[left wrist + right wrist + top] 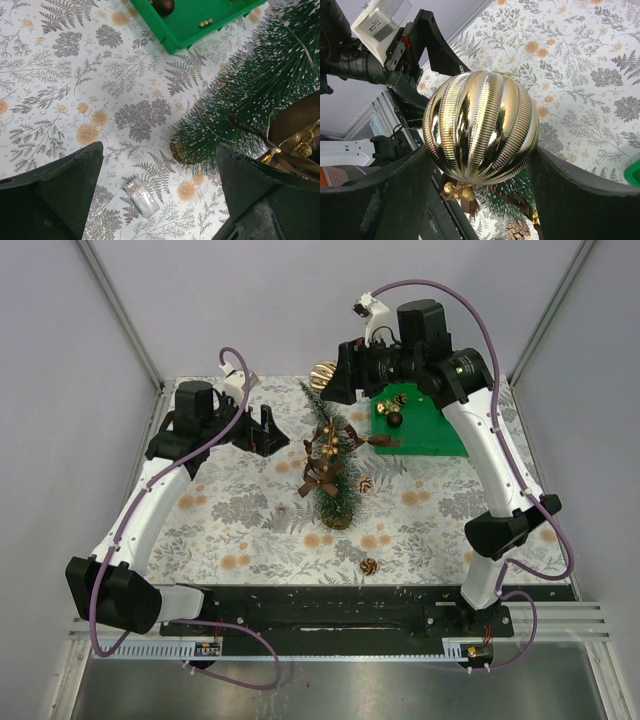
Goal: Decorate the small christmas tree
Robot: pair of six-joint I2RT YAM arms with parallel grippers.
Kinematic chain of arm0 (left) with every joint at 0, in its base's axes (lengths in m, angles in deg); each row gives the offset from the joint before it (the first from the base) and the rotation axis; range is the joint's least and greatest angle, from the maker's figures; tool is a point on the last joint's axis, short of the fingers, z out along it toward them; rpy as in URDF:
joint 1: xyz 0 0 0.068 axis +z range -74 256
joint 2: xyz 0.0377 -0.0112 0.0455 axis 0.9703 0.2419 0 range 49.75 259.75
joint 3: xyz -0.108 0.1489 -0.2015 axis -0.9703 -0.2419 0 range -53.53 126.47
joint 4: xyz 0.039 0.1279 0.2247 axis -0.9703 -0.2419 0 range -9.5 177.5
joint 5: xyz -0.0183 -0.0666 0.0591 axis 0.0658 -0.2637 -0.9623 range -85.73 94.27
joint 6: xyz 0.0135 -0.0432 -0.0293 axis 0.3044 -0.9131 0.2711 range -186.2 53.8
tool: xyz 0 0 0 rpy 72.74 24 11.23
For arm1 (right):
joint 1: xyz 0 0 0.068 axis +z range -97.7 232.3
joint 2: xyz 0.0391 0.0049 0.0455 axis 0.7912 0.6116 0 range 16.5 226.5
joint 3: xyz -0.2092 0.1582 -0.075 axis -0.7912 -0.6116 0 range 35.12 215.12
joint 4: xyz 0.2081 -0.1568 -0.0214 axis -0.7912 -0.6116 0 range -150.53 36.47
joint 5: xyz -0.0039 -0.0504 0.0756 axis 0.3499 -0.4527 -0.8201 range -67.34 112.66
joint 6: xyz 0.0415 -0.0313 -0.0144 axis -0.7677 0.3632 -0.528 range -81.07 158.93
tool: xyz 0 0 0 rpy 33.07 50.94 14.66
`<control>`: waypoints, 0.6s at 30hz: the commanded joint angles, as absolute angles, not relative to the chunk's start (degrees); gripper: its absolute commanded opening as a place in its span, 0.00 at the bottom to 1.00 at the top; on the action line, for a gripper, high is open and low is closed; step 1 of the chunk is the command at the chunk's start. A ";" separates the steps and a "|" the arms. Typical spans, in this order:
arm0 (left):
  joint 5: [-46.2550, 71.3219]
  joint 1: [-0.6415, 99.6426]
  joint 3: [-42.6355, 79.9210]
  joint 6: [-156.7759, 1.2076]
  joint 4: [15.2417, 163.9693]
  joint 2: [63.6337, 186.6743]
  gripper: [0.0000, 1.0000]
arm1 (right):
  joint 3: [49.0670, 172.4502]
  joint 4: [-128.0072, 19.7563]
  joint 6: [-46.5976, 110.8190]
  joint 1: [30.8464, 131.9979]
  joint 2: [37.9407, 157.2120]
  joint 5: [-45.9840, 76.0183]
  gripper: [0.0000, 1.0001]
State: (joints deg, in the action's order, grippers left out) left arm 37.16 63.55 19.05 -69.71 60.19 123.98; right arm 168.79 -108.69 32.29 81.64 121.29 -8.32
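The small christmas tree (331,462) stands mid-table on its wood disc, with brown bows (322,478) and gold bells hung on it. My right gripper (335,373) is shut on a ribbed gold ball (323,373) just behind and above the treetop. In the right wrist view the gold ball (481,127) fills the gap between both fingers (380,200), and the tree (520,200) shows beneath it. My left gripper (266,430) stands open and holds nothing, left of the tree. In its wrist view the tree (255,95) is at the right, beyond the right finger (260,195).
A green tray (422,426) with dark ornaments sits at the back right, behind the tree. Two pine cones (369,566) (365,484) lie on the floral cloth. A small clear box (141,197) lies on the cloth under the left gripper (159,150). Frame posts stand at the table's corners.
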 commanded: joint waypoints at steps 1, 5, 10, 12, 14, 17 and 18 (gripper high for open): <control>38.90 64.05 18.98 -70.69 63.86 123.31 0.99 | 172.14 -106.53 33.39 82.27 120.56 -6.44 0.64; 39.08 64.05 19.16 -71.65 64.56 123.84 0.99 | 172.94 -105.30 33.21 82.27 120.65 -6.43 0.64; 39.95 64.05 19.51 -72.62 65.26 124.10 0.99 | 173.90 -103.72 32.95 82.44 121.35 -7.57 0.64; 40.13 64.05 19.42 -72.71 65.44 124.19 0.99 | 174.69 -103.19 32.86 82.53 121.87 -8.01 0.64; 40.13 64.05 19.51 -72.80 65.53 124.28 0.99 | 175.39 -102.93 32.95 82.88 122.49 -8.19 0.64; 40.13 64.05 19.42 -72.88 65.62 124.19 0.99 | 176.45 -102.92 33.30 83.14 123.45 -7.93 0.64; 40.22 64.05 19.34 -72.88 65.62 124.19 0.99 | 176.71 -102.75 33.21 83.23 123.63 -7.93 0.64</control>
State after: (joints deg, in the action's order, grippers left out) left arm 38.64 63.71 19.05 -72.27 62.01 124.12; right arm 173.66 -105.58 32.69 82.25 122.60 -7.95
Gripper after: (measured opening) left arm 0.988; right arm 0.796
